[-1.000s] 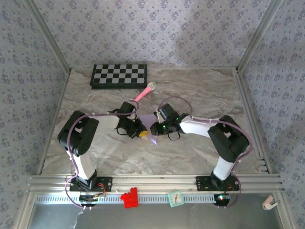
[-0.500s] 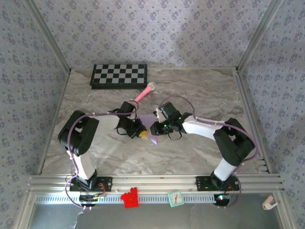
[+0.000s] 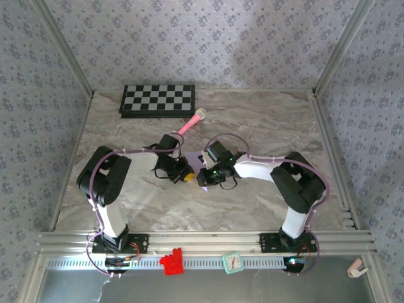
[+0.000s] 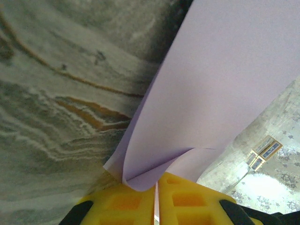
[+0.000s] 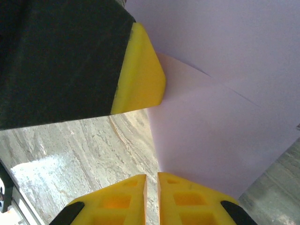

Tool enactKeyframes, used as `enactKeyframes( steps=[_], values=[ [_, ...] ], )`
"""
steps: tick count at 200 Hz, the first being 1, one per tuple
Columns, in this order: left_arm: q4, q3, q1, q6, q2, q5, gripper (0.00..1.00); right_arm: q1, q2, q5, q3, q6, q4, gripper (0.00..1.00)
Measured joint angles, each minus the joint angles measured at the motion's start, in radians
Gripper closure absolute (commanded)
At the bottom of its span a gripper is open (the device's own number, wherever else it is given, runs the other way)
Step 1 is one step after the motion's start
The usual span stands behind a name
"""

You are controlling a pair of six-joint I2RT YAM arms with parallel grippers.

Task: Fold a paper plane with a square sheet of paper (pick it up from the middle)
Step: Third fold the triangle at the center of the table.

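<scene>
- The right hand point(image 5: 152, 180) has just slid in closer to the left one and squeezed down. A second ago its fingers were clearly wider.
- Now they're nearly together, just a thin slit. The edge of the square sheet of paper point(image 4: 220, 84) runs straight towards it, but it's not clamped on the sheet yet.
- The left hand point(image 4: 157, 183) hasn't budged, fingers together, pinching a curled bit of the same sheet.
- The sheet sits between the two hands around the middle of the surface point(image 3: 265, 120), lifted where it's pinched. It's near the pink microphone point(image 3: 190, 124) and well apart from the checkered board point(image 3: 158, 100).
- One layer seems to lie over another, but there's no plane shape yet.
- My guess is that once both hands are gripping, a fold can get going. It's thin paper though, so pulling apart could slip or tear it.
</scene>
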State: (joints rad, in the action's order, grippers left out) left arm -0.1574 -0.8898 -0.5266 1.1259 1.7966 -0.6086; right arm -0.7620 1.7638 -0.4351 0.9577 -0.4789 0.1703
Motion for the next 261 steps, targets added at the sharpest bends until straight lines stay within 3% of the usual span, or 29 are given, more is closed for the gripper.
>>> enactKeyframes(
  steps=[201,261],
  values=[
    [-0.020,-0.012,0.000,-0.002,0.001,0.008,0.89,-0.005,0.043,0.031,0.029,0.023,0.052,0.87],
    [-0.064,-0.053,-0.006,-0.061,-0.009,0.039,0.83,-0.006,0.058,0.046,0.050,0.023,0.078,0.88]
  ],
)
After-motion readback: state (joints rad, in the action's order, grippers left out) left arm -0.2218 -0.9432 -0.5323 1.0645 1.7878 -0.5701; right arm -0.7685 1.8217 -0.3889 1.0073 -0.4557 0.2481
